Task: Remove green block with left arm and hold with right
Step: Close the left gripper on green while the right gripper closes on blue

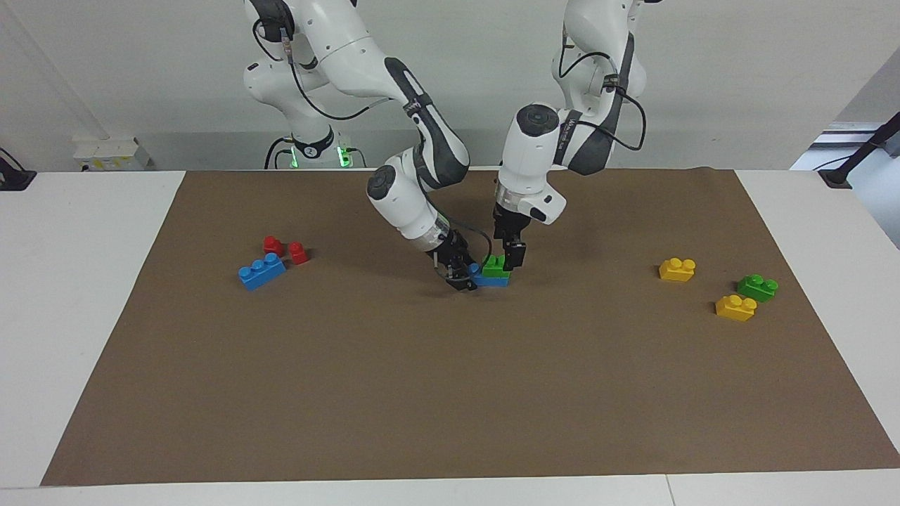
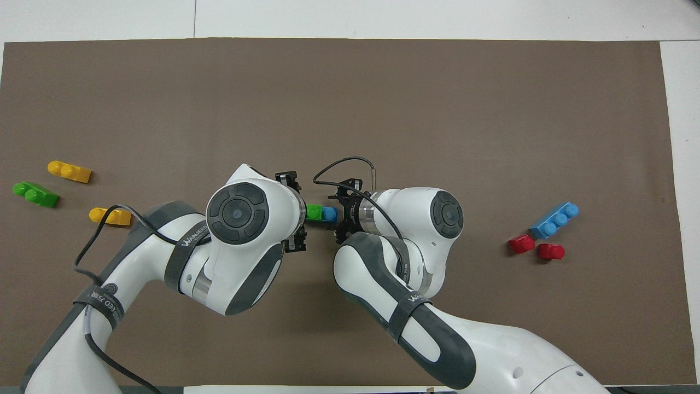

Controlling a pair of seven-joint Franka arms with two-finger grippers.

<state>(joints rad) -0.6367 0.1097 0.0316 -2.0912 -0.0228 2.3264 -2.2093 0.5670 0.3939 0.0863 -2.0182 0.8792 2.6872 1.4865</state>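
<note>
A green block (image 1: 494, 266) sits on a blue brick (image 1: 490, 280) in the middle of the brown mat; both also show in the overhead view, green block (image 2: 314, 212) and blue brick (image 2: 329, 213). My left gripper (image 1: 513, 257) is above the green block, over its end toward the left arm, and partly covers it. My right gripper (image 1: 464, 275) is low at the blue brick's other end, against its bare stud; it also shows in the overhead view (image 2: 340, 215). A second green block (image 1: 757, 287) lies loose at the left arm's end of the table.
Two yellow bricks (image 1: 677, 269) (image 1: 735, 308) lie by the second green block. A blue three-stud brick (image 1: 261, 271) and two red pieces (image 1: 273, 244) (image 1: 298, 252) lie toward the right arm's end. The brown mat (image 1: 450, 393) covers the table.
</note>
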